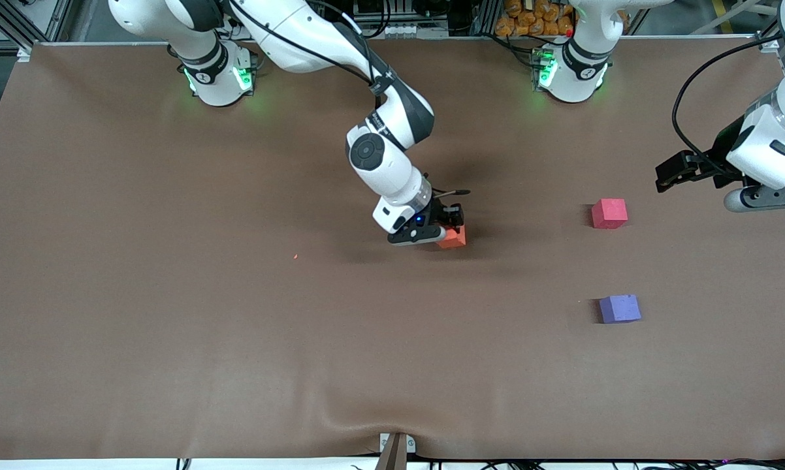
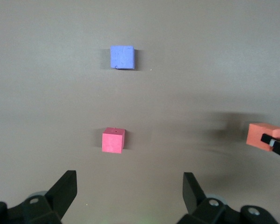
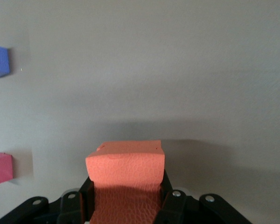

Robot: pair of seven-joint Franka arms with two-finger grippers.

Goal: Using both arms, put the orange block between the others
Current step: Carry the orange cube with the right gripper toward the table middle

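A brown cloth point(image 1: 170, 326) covers the whole table, slightly rumpled along the edge nearest the front camera, with metal framing and cables past the arms' bases. The right gripper point(image 1: 446, 230) is clamped on the orange block point(image 1: 453, 238) over the middle of the table, well apart from the pink cube point(image 1: 609, 213) and the purple cube point(image 1: 620, 309), which lies nearer the front camera. The left gripper point(image 1: 668, 176) waits with fingers spread wide, holding nothing, at the left arm's end of the table
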